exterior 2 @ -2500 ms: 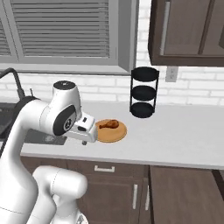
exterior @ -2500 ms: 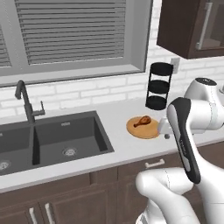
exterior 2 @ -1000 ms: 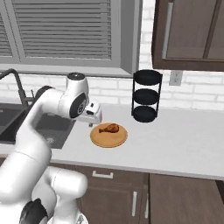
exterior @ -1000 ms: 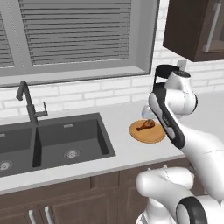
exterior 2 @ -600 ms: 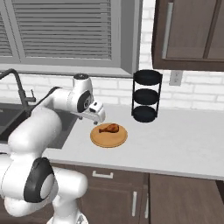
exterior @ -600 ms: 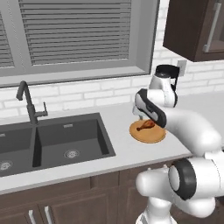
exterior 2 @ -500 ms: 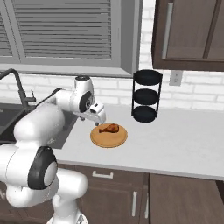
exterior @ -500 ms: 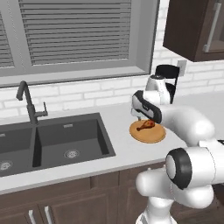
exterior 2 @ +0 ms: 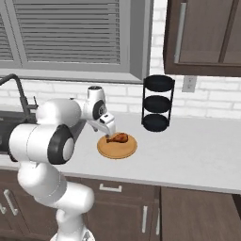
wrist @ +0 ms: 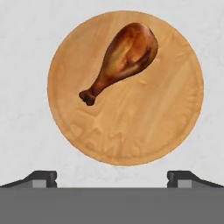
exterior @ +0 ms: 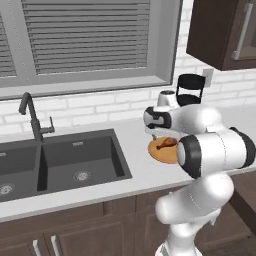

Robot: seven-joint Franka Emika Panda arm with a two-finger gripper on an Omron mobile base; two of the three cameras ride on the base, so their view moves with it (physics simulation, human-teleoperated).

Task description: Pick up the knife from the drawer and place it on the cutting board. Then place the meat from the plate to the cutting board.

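The gripper is held above the near edge of the plate, its fingertips set wide apart with nothing between them. The meat lies on the plate, toward the far side, bone end pointing toward the plate's near-left rim. The plate rests on the counter, left of the black rack and right of the sink. No writing or labels can be read.

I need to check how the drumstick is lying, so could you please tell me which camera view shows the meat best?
The hand view shows the meat best: whole, from above, bone end toward the lower left on the plate. The right base view shows it small but unobstructed. In the left base view it shows partly beside the arm.
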